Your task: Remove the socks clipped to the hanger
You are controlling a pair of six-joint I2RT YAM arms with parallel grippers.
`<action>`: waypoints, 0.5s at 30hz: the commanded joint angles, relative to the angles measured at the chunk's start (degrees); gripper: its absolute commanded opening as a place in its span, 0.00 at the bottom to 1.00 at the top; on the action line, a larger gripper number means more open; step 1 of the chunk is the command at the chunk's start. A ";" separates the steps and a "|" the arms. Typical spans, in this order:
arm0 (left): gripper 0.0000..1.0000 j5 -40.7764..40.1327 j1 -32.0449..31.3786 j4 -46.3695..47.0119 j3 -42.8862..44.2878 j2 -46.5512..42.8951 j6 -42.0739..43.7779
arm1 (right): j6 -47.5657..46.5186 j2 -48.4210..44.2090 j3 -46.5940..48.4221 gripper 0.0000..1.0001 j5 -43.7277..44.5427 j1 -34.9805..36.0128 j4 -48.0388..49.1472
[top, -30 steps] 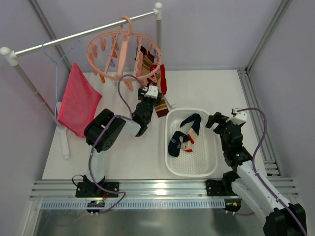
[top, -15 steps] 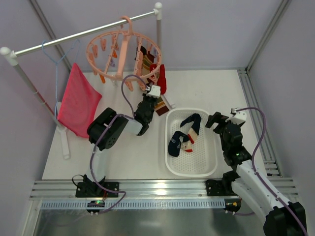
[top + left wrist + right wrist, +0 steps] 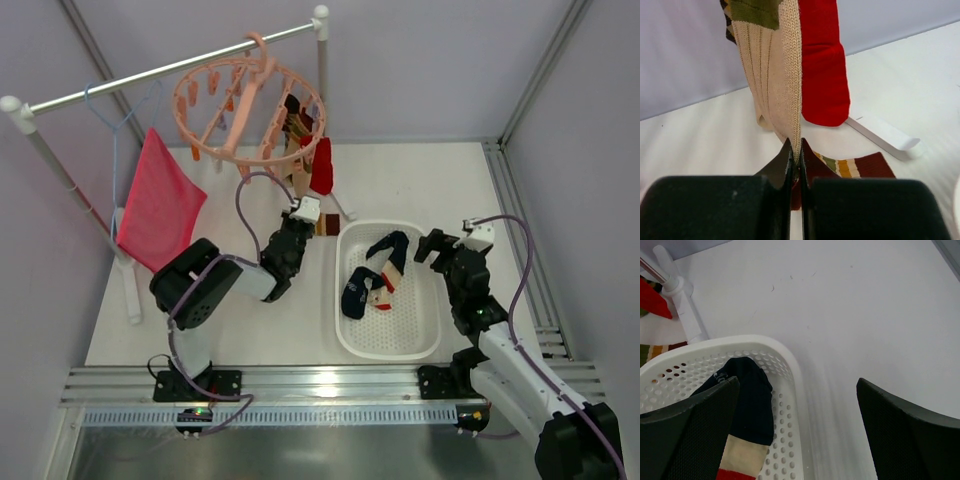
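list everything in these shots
rail: one, silver, at back
hanger: one, salmon-pink, hooked on rail
wire hanger: one, light blue, on rail
cloth: one, pink-red, under wire hanger
red sock: one, red, hanging from hanger
tan sock: one, tan ribbed, hanging from hanger
striped sock end: one, brown-tan, low beside tan sock
basket: one, white, on table
navy socks: two at least, navy, in basket
left pincer: one, black, shut on tan sock
right pincer: one, black, open above basket's edge

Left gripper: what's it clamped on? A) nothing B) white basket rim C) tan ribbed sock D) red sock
C: in the left wrist view the left gripper is shut on the lower edge of the hanging tan ribbed sock; the red sock hangs free beside it.
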 commanded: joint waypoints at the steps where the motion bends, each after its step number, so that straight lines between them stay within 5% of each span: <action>1: 0.00 -3.13 -1.74 12.81 -3.25 -5.86 0.59 | -1.10 1.39 1.18 0.99 -3.41 -0.06 3.52; 7: 0.00 -6.47 -5.96 7.99 -7.82 -13.23 2.16 | -1.10 1.74 1.70 0.99 -4.65 3.01 4.31; 12: 0.00 -9.46 -9.65 2.27 -10.11 -21.15 2.27 | -1.28 2.80 5.12 0.99 1.65 13.45 3.52; 15: 0.00 -7.80 -10.36 -11.19 -9.68 -28.18 -0.02 | -1.80 4.99 8.82 0.99 5.70 19.86 2.03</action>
